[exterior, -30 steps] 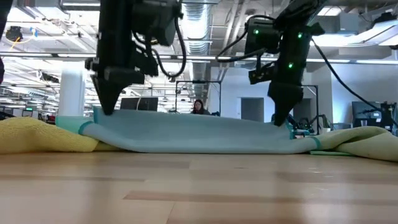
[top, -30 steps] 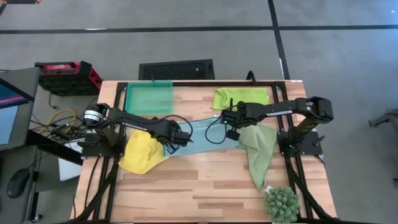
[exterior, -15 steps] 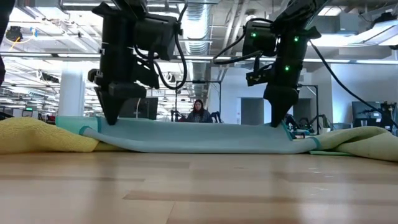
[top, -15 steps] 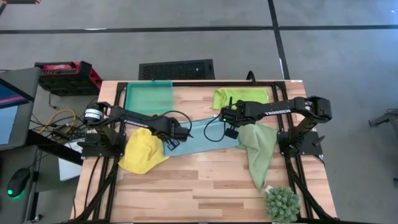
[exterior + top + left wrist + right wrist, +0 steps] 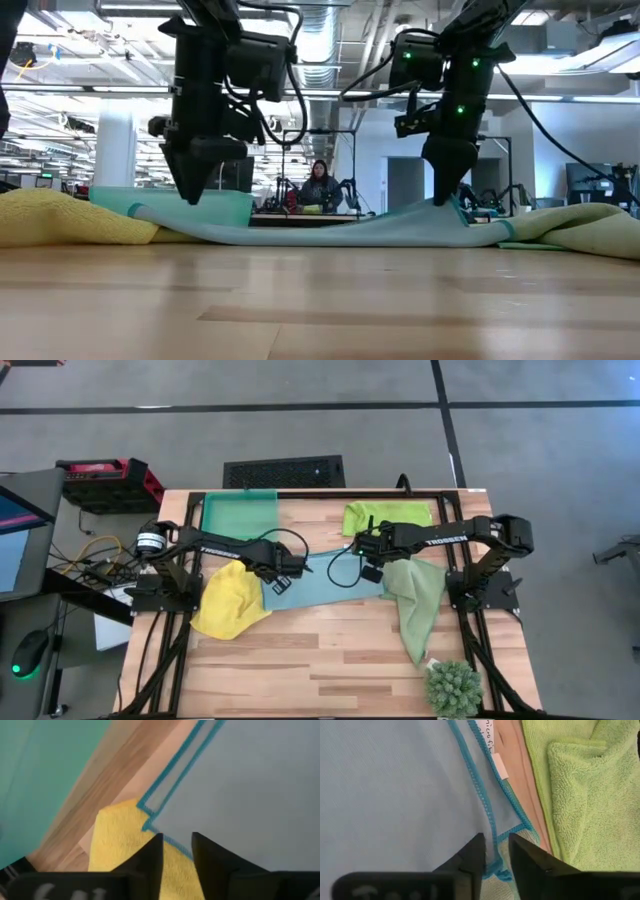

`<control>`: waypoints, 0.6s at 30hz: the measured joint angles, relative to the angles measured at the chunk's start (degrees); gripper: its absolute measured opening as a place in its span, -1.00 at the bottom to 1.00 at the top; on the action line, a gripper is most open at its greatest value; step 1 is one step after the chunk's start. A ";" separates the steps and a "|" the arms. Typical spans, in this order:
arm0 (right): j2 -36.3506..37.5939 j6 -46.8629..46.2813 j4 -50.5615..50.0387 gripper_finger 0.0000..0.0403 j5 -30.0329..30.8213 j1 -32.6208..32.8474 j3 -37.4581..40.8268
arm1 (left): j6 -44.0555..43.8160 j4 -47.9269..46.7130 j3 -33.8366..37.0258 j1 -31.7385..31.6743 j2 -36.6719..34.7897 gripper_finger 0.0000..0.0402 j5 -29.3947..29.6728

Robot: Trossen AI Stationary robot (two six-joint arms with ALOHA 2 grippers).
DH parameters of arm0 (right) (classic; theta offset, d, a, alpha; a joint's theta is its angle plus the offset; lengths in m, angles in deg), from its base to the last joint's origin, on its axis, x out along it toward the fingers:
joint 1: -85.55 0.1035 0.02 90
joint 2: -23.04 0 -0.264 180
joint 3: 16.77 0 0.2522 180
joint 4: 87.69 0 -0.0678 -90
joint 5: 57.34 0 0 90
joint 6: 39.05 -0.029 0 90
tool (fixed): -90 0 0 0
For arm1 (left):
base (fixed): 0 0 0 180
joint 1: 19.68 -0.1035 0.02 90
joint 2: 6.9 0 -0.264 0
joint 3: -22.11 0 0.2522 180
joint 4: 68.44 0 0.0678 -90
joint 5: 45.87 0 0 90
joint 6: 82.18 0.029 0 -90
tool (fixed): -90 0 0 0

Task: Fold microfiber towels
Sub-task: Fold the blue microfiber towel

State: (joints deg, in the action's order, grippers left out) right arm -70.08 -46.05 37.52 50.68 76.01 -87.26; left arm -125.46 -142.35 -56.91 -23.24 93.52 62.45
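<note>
The light blue towel [image 5: 325, 575] lies folded at the table's middle, and its left corner [image 5: 150, 812] rests on the yellow towel [image 5: 228, 602]. My left gripper [image 5: 283, 568] hangs open just above that corner, fingers [image 5: 150, 855] apart over both cloths. My right gripper [image 5: 366, 556] is open at the towel's right end, near the white tag [image 5: 492, 745]. There the blue hem [image 5: 487, 815] runs between its fingers. The sage green towel [image 5: 415, 605] lies crumpled at the right. The lime green towel [image 5: 385, 517] lies at the far right. My right gripper comes from above, slanting down, its fingers either side of the towel's hemmed right edge [image 5: 492, 837]. In the low view the cloth rises to a low peak [image 5: 440, 207] at the fingertips. I cannot tell whether the fingers touch it.
A teal tray [image 5: 240, 515] stands at the far left, beyond my left gripper. A spiky green plant [image 5: 452, 688] sits at the near right corner. Bare wood runs along the near edge [image 5: 300, 670]. A person sits in the room behind the table.
My left gripper has moved toward the table's far edge, opened and let go. The towel's left part, held level a second ago, has sunk flat onto the table and the yellow towel. The right end stays raised at my right gripper, which has kept its place.
</note>
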 joint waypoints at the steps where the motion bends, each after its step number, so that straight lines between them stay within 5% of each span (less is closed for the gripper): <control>1: 0.00 0.02 -0.04 -0.35 0.00 0.00 0.00 | 0.00 0.29 -0.01 -0.29 0.00 -0.41 0.00; 7: 0.28 -4.71 -1.48 -0.09 -1.22 -0.20 -0.54 | 0.89 0.18 -0.28 -1.44 0.00 -0.18 -7.69; 12: 2.60 -5.01 -5.92 -0.02 -12.70 -1.46 -3.26 | 7.54 1.03 -1.83 1.71 -0.02 -0.15 -17.29; 18: 6.93 -5.01 -6.52 -0.04 -17.99 -0.46 -3.85 | 13.17 2.06 -1.86 10.11 -0.02 -0.15 -18.26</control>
State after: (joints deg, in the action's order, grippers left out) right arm -63.15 -51.06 31.00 32.70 75.56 -91.11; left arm -112.29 -140.30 -58.77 -13.13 93.50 44.20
